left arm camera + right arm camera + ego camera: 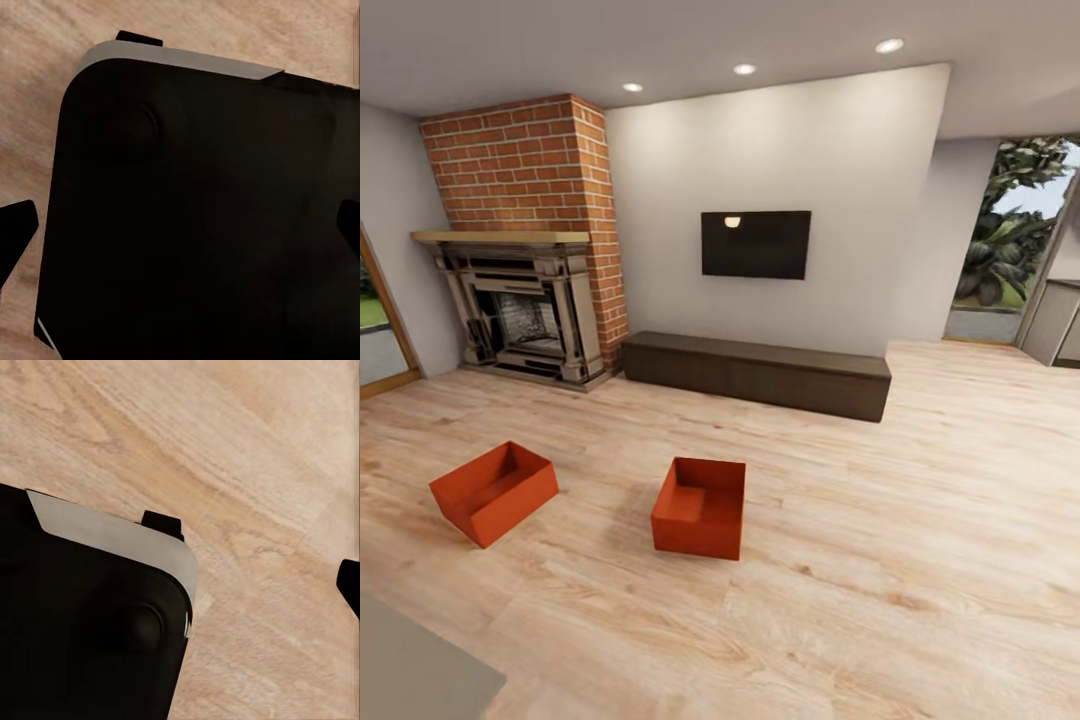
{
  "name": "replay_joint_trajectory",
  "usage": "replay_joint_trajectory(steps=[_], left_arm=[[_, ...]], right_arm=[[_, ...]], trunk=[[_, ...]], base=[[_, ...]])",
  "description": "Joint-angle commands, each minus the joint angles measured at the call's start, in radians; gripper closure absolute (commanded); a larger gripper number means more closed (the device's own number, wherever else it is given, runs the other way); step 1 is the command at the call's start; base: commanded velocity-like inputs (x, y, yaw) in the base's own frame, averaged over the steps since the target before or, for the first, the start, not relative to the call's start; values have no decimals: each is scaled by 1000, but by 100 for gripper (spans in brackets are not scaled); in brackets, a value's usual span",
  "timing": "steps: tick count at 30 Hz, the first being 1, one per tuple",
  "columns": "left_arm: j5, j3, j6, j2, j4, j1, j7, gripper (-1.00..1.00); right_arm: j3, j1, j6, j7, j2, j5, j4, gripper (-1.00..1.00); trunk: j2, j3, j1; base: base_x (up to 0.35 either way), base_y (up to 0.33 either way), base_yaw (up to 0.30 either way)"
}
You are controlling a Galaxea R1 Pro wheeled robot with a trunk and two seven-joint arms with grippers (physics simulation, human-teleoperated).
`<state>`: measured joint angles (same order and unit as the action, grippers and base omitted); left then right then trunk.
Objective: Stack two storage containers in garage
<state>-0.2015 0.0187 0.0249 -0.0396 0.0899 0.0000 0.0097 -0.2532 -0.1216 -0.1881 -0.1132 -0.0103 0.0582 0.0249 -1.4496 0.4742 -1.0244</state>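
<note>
Two orange-red bins sit apart on the living room's wood-plank floor (920, 520): the left bin (494, 492) before the brick fireplace (525, 240), the right bin (700, 507) before the dark low cabinet (760, 372). Both tools are released, not clenched.

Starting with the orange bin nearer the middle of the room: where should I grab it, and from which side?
Judging by its shape, take the middle storage container by a top rim, one finger inside and one outside. It is open-topped with thin straight walls, upright on the wood floor. Come down from above onto the near wall: it faces the robot, with bare floor around it, apart from the other container.
</note>
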Motion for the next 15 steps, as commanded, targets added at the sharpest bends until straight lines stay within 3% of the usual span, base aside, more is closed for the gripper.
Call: replay_joint_trajectory(steps=[1, 15], left_arm=[[-6, 1, 2, 0, 1, 0, 1, -100], [-6, 0, 1, 0, 1, 0, 1, -100]], right_arm=[[-3, -1, -4, -6, 0, 6, 3, -100], [1, -1, -4, -6, 0, 4, 3, -100]], trunk=[[0, 1, -1], [0, 1, -1]], base=[[324, 0, 0], [323, 0, 0]])
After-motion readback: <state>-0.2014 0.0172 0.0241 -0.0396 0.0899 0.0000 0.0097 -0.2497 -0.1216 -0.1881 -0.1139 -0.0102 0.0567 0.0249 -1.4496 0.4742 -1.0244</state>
